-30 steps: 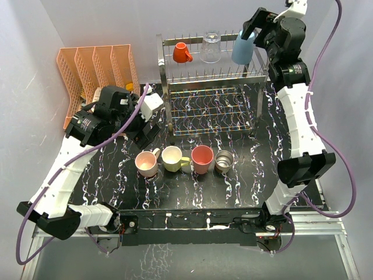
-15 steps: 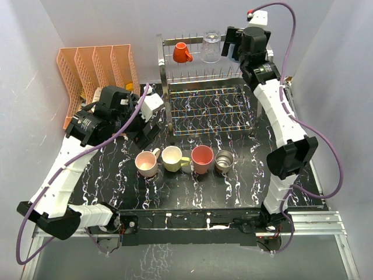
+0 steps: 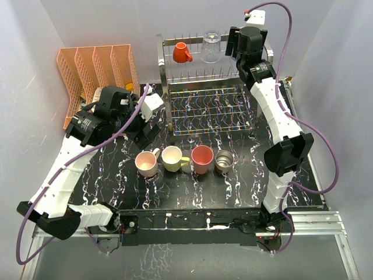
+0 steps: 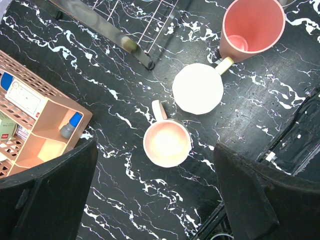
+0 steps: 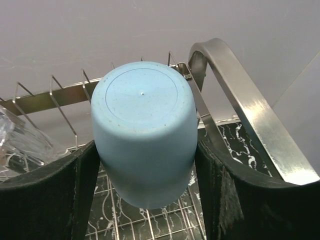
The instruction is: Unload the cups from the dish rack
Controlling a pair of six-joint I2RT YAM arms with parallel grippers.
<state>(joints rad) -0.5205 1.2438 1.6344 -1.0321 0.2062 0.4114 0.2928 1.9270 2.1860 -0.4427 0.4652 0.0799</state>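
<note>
The chrome dish rack (image 3: 210, 111) stands at the back. On its top tier are a small orange mug (image 3: 181, 53) and an upturned clear glass (image 3: 211, 48). My right gripper (image 3: 236, 48) hides the light blue tumbler from above. In the right wrist view the upturned tumbler (image 5: 145, 135) sits between both fingers (image 5: 82, 195), which touch its sides, beside the rack's end loop (image 5: 240, 100). The pale pink mug (image 3: 145, 163), yellow mug (image 3: 172, 158), salmon-red cup (image 3: 202, 158) and steel cup (image 3: 224, 161) stand in a row on the table. My left gripper (image 3: 145, 129) is open above the pink mug (image 4: 167, 144).
A peach slotted organizer (image 3: 93, 73) stands at the back left, close behind my left arm; it holds small items (image 4: 67, 127). The rack's lower tier has bare prongs. The rack's foot (image 4: 125, 42) is near the yellow mug (image 4: 198, 88).
My right arm moved down a little at the rack's right end, and now covers the blue tumbler in the top view. The left arm and the cups have not moved.
</note>
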